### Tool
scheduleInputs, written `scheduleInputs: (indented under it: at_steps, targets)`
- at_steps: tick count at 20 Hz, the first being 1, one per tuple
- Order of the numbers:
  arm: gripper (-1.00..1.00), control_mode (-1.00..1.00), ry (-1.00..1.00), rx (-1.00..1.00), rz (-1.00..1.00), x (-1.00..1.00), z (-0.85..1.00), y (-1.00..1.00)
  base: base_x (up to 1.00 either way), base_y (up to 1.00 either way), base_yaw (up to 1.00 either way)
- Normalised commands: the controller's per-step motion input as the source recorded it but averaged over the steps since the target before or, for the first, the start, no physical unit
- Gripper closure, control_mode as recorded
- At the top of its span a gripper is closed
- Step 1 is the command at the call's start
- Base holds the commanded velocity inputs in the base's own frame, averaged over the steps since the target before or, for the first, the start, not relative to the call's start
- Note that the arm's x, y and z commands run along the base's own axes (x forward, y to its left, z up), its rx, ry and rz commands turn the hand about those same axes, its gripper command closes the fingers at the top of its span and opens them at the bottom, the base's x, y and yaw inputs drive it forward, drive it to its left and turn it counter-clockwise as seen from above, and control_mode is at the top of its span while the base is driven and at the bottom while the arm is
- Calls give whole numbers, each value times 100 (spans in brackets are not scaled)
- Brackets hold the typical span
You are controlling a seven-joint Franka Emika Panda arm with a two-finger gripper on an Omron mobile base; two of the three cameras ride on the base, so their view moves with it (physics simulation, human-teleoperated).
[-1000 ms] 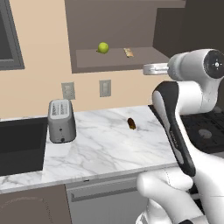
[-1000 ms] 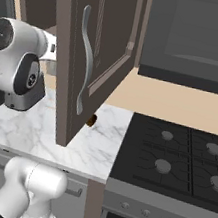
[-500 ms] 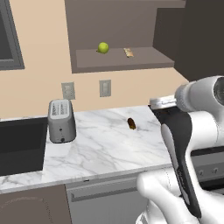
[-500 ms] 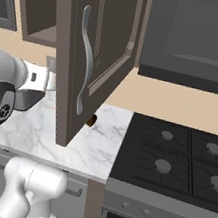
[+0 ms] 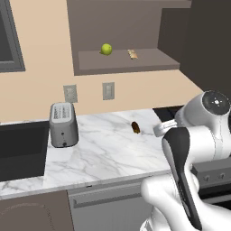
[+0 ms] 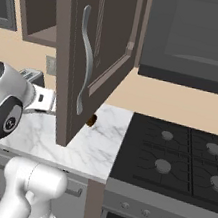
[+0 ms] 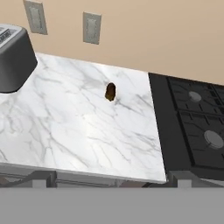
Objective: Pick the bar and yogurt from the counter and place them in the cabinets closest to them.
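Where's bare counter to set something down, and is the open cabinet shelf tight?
The counter is bare in a broad patch between the toaster and the stove, in front of the brown lump. The cabinet shelf is free left of the green ball and right of the bar; the gap between them is narrower.

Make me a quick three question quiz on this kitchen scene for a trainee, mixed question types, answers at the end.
1. True or false: the bar lies on the cabinet shelf.
2. What lies left of the bar on that shelf? A) green ball B) toaster C) mug
3. Fill in: the dark brown lump lies on the ____ between the toaster and the stove.

Key: 1 true. 2 A, the green ball. 3 counter.
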Motion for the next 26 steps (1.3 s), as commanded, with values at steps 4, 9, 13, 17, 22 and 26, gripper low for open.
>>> scheduleInputs:
  at_steps: [4,9,13,17,22,26]
  targets:
    - [-100,-100,-1,0,0,-2,-4,-1,0,0,0]
    - [-100,-100,0,0,0,0,0,0,0,0,0]
    - [-100,100,0,0,0,0,0,0,-3,0,0]
    - [-100,100,0,0,0,0,0,0,-34,0,0]
    - [-100,100,0,0,0,0,0,0,-44,0,0]
    - [-100,100,0,0,0,0,0,0,-57,-1,0]
